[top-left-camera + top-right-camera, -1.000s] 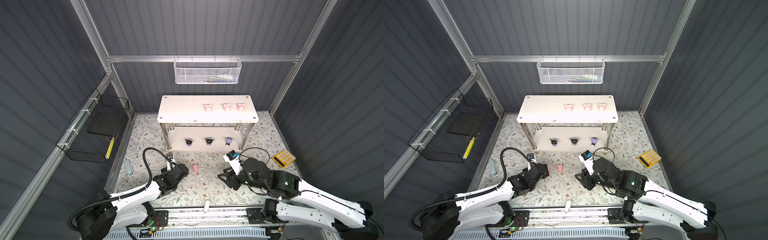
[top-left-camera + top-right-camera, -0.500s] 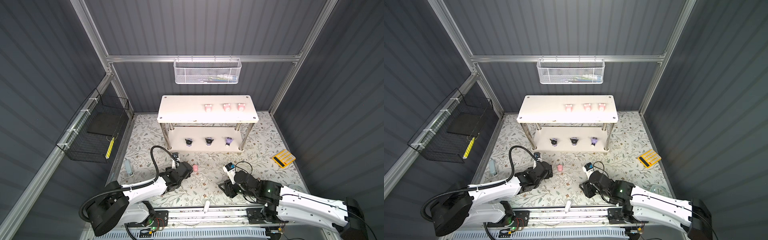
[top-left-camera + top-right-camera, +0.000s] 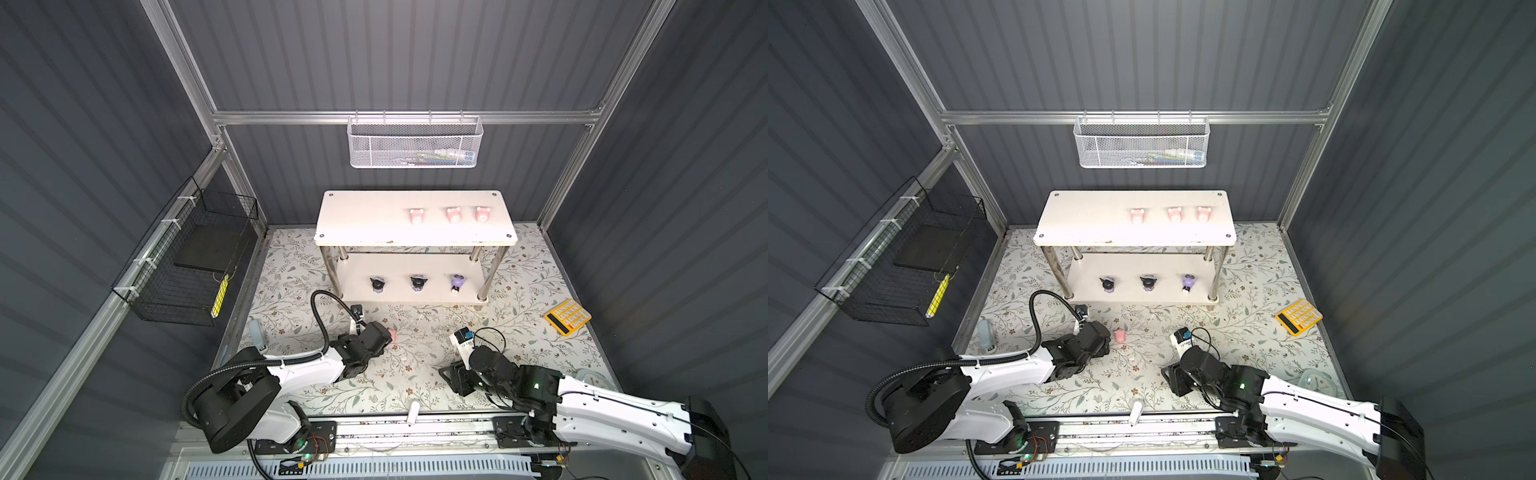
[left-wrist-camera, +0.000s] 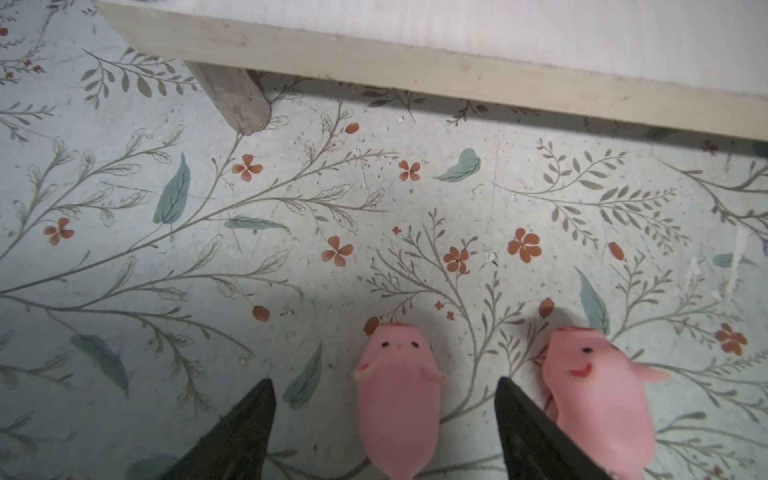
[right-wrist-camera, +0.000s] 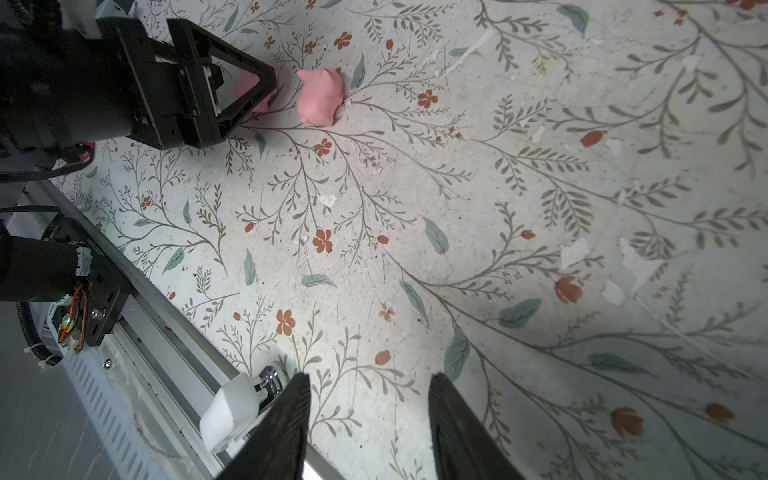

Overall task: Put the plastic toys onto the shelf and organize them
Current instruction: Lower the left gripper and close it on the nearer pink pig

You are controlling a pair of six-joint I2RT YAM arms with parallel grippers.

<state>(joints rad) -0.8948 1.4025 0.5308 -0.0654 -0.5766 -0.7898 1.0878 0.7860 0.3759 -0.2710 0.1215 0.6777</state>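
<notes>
A smooth, rubbery-looking pink pig toy (image 4: pixel 397 399) lies on the worn floral mat (image 4: pixel 187 257) between the spread black fingers of the left gripper (image 4: pixel 384 380), with a gap on either side (nothing clamped). A second pig (image 4: pixel 598 386) lies just outside one finger. In both top views the gripper body hides the first. The right gripper (image 5: pixel 370 376) hangs with jaws apart, empty. The white shelf (image 3: pixel 361 240) holds three pink pigs (image 3: pixel 453 214) above and three black-and-lilac figurines (image 3: pixel 417 282) below.

Left gripper (image 4: pixel 384 380), right gripper (image 5: pixel 370 376) low (fingers (image 5: pixel 286 424) apart)
</notes>
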